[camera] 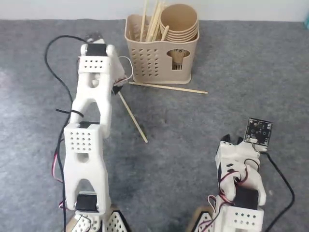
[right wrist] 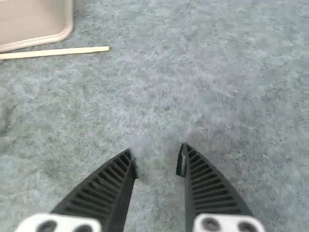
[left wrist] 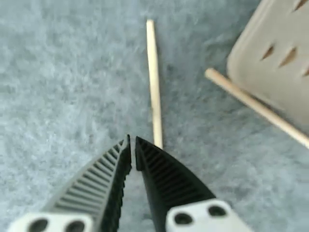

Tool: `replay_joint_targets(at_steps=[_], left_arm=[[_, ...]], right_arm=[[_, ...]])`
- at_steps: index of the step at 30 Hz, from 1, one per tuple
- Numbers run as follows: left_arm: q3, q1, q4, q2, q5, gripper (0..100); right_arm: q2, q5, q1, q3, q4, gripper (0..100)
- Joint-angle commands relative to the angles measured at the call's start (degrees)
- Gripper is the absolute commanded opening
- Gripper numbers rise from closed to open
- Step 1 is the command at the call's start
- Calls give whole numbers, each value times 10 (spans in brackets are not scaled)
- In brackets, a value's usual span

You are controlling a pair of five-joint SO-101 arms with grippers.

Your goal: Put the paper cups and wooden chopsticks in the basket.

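Surface: grey carpet (camera: 251, 72). The basket (camera: 154, 63) stands at 12 o'clock of the high view, with the paper cups (camera: 179, 21) stacked inside it.

Two chopsticks lie loose on the carpet. The slanted chopstick (camera: 134, 121) has its long axis running 11 to 5 o'clock. The second chopstick (camera: 169, 87) lies 9 to 3 o'clock along the basket's foot.

The left gripper (left wrist: 133, 141) sits at the slanted chopstick's 11 o'clock end. Its jaws are drawn almost together with nothing between them. In its wrist view the stick emerges beside the black jaw, not in the slit, and runs straight ahead.

The right gripper (right wrist: 157, 162) is well apart at 5 o'clock, jaws spread and empty.

Judgement: the left arm is nearer; its jaws need parting and shifting sideways over the stick.
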Motion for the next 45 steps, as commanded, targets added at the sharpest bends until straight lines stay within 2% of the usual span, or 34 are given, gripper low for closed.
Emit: replay_joint_targets(at_steps=[1,6,8,12,18,23,27,30,38,45], left_arm=[[28,-3,-27,-46,-12,29],[53,-1,-23,-49,-18,209],[55,-2,-21,-45,-18,241],[87,-1,-44,-45,-17,208],[185,-1,-127,-45,-17,109],[200,-1,-142,-52,-18,13],[190,4,-113,-85,-21,12],[177,11,-75,-135,-55,12],[194,8,-71,-244,-76,12],[82,37,-82,-345,-177,12]], right_arm=[[-8,-5,-6,-6,-11,118],[-8,-5,-6,-6,-11,118],[-8,-5,-6,-6,-11,118],[-8,-4,-4,-6,-11,118],[-8,-4,-3,-6,-10,118],[-8,-4,-3,-6,-10,118],[-8,-4,-2,-6,-10,118],[-8,-4,-2,-6,-10,118],[-8,-4,-2,-6,-10,118],[-8,-4,-2,-6,-10,118]])
